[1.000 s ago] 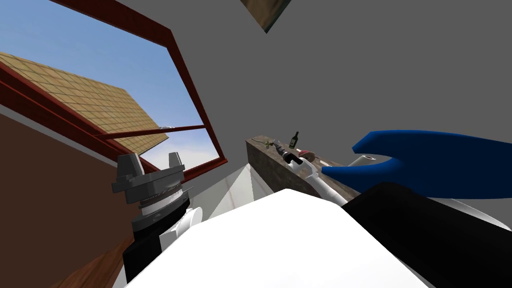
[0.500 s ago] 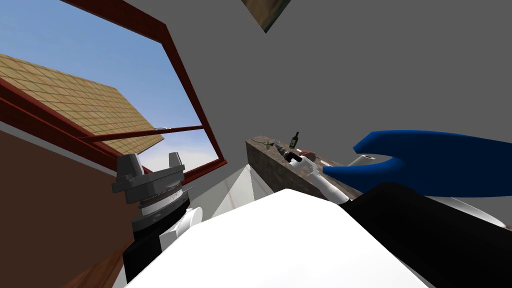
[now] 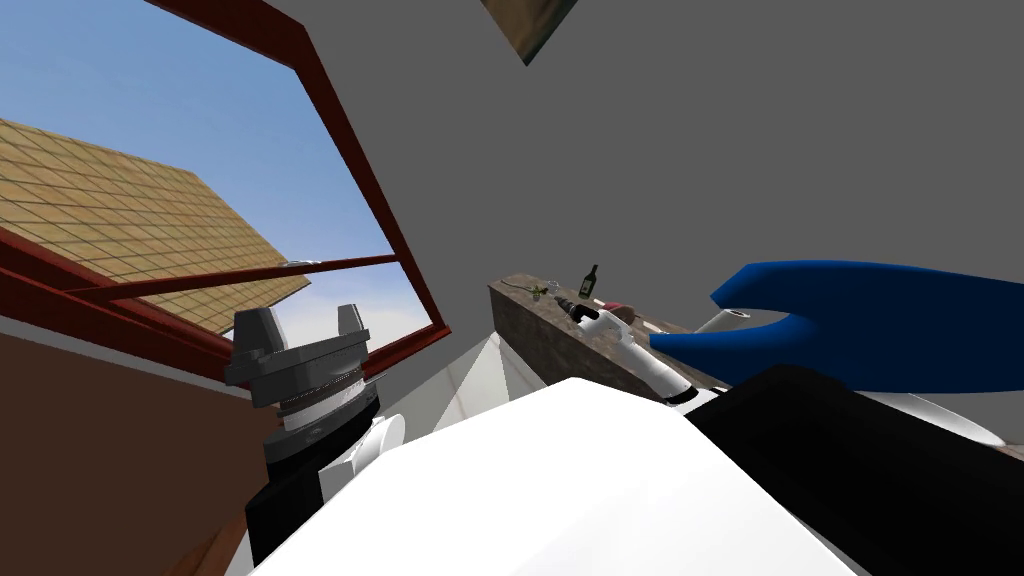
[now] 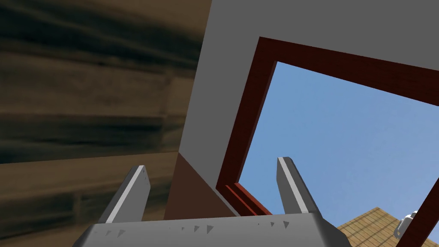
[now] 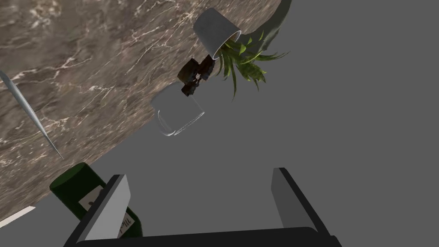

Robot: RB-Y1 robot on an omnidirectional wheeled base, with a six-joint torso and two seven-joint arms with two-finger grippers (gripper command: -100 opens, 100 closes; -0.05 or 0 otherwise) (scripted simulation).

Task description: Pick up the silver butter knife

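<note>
My head camera has rolled a little since a second ago, so the window slants differently, and the right forearm has shifted slightly along the worktop (image 3: pixel 535 335).

The right arm reaches out straight and low over that brown, marbled worktop, and its right claw (image 3: pixel 562 303) shows small at the far end. In the right wrist view the right claw (image 5: pixel 199 175) stands wide, with nothing between the fingers, which point past the worktop's (image 5: pixel 85 51) edge at a grey wall.

The silver butter knife (image 5: pixel 28 110) lies flat on the stone, thin and slanted. It is well to one side of the claw and apart from it, beyond the dark green bottle (image 5: pixel 79 186) that stands just behind one finger.

Farther along the edge are a clear glass jar (image 5: pixel 175 113), a small dark object (image 5: pixel 195 75) and a plant in a grey pot (image 5: pixel 215 31).

The left arm is held up at my left side. Its left claw (image 3: pixel 302 315) points upward with the fingers spread and empty, as the left wrist view (image 4: pixel 213 164) also shows.
</note>
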